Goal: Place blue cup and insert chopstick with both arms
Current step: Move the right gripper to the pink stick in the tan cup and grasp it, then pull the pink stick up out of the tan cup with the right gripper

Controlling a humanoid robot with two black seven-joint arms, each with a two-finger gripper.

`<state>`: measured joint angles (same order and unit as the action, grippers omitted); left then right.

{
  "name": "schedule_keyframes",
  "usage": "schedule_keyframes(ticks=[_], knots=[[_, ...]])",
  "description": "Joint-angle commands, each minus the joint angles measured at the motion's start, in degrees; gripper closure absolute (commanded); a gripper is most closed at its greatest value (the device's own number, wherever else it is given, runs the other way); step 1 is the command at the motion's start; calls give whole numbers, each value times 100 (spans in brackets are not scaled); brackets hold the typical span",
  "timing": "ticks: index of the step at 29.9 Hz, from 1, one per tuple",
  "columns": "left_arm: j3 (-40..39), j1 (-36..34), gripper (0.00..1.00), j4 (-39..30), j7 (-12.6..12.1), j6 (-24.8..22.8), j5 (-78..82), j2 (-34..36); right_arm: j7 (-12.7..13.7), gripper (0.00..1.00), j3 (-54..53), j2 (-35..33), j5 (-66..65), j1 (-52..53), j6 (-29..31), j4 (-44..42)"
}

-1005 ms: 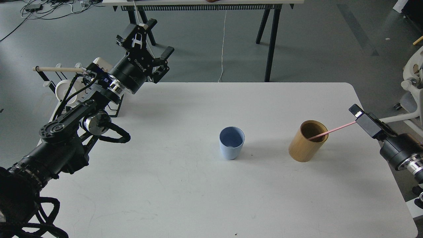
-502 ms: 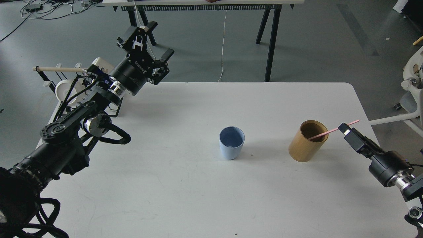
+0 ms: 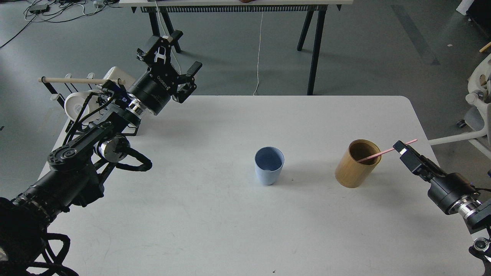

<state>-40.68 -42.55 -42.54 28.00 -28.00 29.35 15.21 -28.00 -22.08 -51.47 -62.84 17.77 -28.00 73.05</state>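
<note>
The blue cup (image 3: 269, 165) stands upright and empty near the middle of the white table (image 3: 215, 222). The pink chopstick (image 3: 378, 154) leans in a tan wooden cylinder (image 3: 356, 164) to the cup's right, its upper end sticking out to the right. My right gripper (image 3: 399, 147) is at the stick's upper part, with its fingertips over the stick. Its fingers overlap in this view, so I cannot tell whether they grip. My left gripper (image 3: 181, 51) is open and empty, raised beyond the table's far-left corner.
A rack with a wooden rod (image 3: 73, 80) and white mugs (image 3: 78, 104) stands at the table's left edge under my left arm. Black trestle legs (image 3: 315, 46) stand behind the table. A white chair base (image 3: 477, 111) is off to the right.
My right gripper has dropped down and left along the pink stick, then held still. The stick stays leaning in the wooden cylinder. My left gripper has turned slightly.
</note>
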Motion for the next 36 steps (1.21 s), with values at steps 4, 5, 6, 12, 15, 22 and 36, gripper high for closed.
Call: schedule_keyframes(ticks=[4, 5, 6, 12, 15, 22, 36], knots=[[-2, 10, 5, 0, 0, 0, -8, 17, 0, 71, -7, 164, 9, 16, 0, -81], [-2, 18, 5, 0, 0, 0, -8, 17, 0, 73, -7, 173, 9, 16, 0, -81], [-2, 45, 5, 0, 0, 0, -8, 17, 0, 73, -7, 181, 9, 16, 0, -81], [-10, 71, 5, 0, 0, 0, -8, 17, 0, 76, -7, 182, 9, 25, 0, -81], [-10, 80, 5, 0, 0, 0, -8, 8, 0, 79, -7, 182, 9, 69, 0, -72], [-10, 124, 4, 8, 0, 0, -8, 0, 0, 90, -7, 182, 9, 174, 0, -72], [-10, 186, 3, 8, 0, 0, -8, -9, 0, 98, -33, 94, 9, 183, 0, -28]])
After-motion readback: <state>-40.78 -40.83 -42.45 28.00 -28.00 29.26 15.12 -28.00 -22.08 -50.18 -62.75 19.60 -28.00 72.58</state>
